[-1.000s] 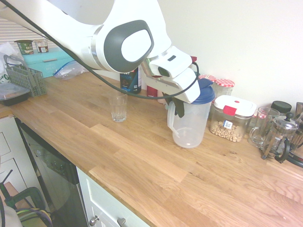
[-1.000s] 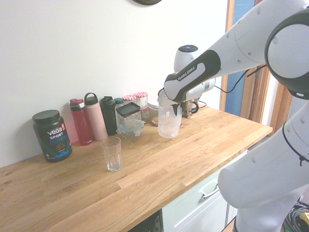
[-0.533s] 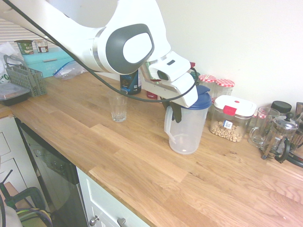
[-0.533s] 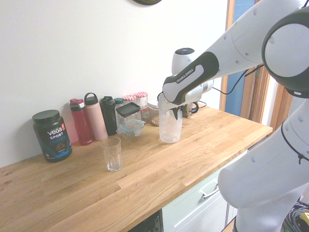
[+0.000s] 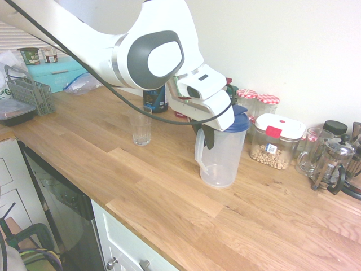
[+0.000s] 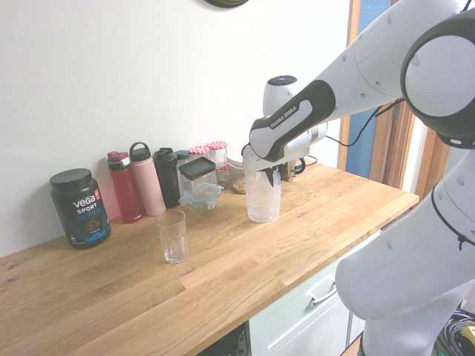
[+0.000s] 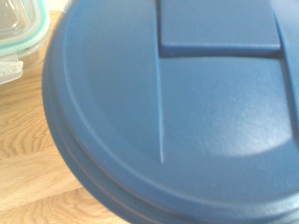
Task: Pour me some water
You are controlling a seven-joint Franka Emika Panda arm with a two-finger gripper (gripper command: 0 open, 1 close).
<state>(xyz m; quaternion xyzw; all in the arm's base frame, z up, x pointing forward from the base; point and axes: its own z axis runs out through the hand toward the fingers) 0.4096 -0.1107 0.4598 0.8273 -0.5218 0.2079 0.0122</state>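
Standing on the counter (image 5: pixel 169 197): one pitcher (image 5: pixel 220 158), one glass (image 5: pixel 140 129).

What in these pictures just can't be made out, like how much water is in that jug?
- Water level in the jug: its cloudy wall shows no clear line in either exterior view.
- Jug handle's top: the gripper covers it, first exterior view.
- Jug body: the blue lid fills the wrist view.

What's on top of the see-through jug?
A blue lid covers the top of the clear jug. The gripper sits over the handle side, hiding part of the lid and the handle's top. Whether there is water inside cannot be told.
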